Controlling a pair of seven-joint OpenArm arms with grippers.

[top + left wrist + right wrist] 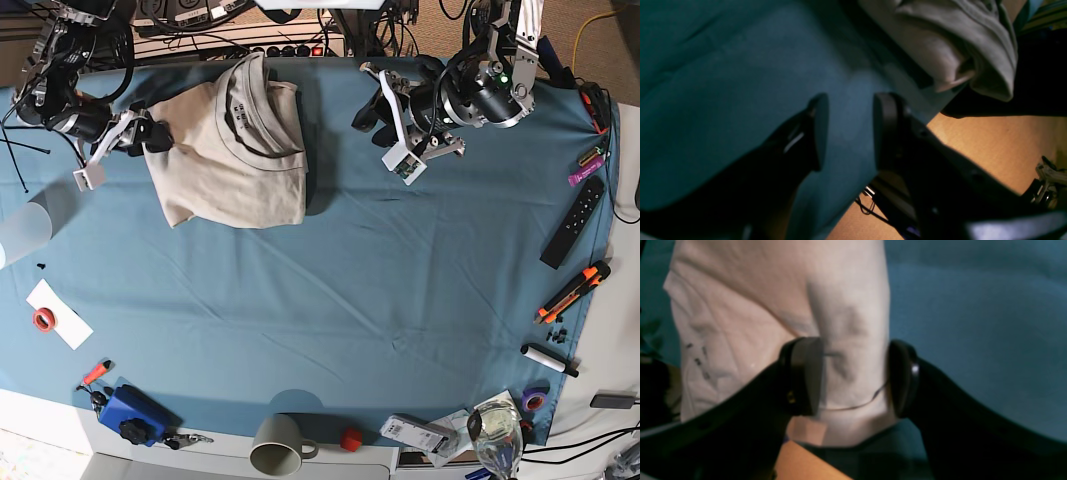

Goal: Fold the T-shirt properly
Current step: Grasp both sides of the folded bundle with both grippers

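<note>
The beige T-shirt [235,150] lies in a folded bundle on the blue-teal tablecloth [400,280] at the back left, with its collar [262,108] on top. At the shirt's left edge my right gripper [155,133] is open. In the right wrist view a fold of the T-shirt [853,340] lies between the spread fingers [805,373] of the right gripper [855,376]. To the right of the shirt my left gripper [366,108] hangs open and empty. In the left wrist view the left gripper [850,130] is over bare cloth, apart from the T-shirt [953,40].
Cables and a power strip [290,45] line the back edge. A clear cup [22,230] stands at the left. A remote [572,235], markers [572,290] and a pen [548,358] lie at the right edge. A mug [278,447], a blue device [130,412] and a glass [495,430] sit along the front.
</note>
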